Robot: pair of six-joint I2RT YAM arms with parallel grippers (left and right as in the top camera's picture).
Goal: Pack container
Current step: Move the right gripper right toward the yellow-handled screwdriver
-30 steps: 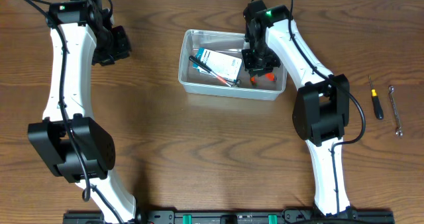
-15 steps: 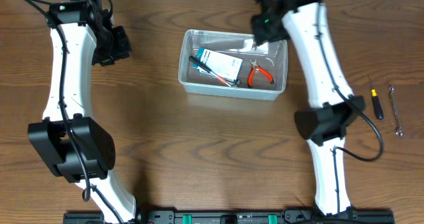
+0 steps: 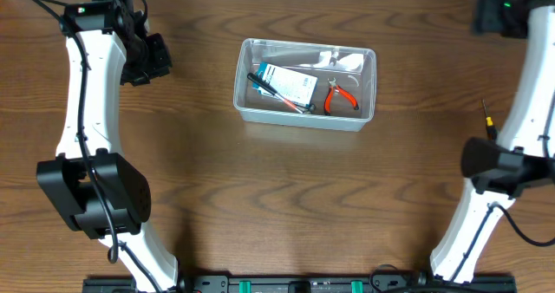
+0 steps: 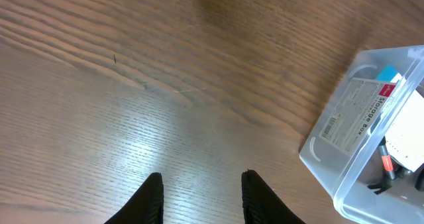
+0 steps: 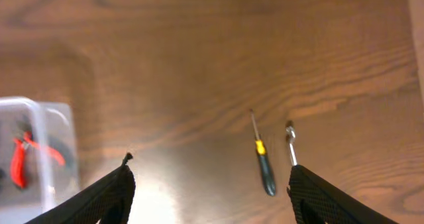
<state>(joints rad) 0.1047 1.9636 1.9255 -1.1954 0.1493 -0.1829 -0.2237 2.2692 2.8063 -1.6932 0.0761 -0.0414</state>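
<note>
Container (image 3: 303, 122) sits mid-tabletop (image 3: 260, 198), holding red-handled pliers (image 3: 339, 98), a blue-and-white box (image 3: 290, 83) and possibly pens. Right hand (image 5: 211, 177) is released, empty, facing the screwdriver (image 5: 263, 164) and small wrench (image 5: 291, 144), both unpacked, well apart from the container. Left hand (image 4: 200, 192) is parted, empty.

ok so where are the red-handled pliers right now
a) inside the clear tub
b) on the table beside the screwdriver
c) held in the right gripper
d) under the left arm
a, the red-handled pliers lie inside the container at its right end, while the right gripper is open with nothing in it.
</note>
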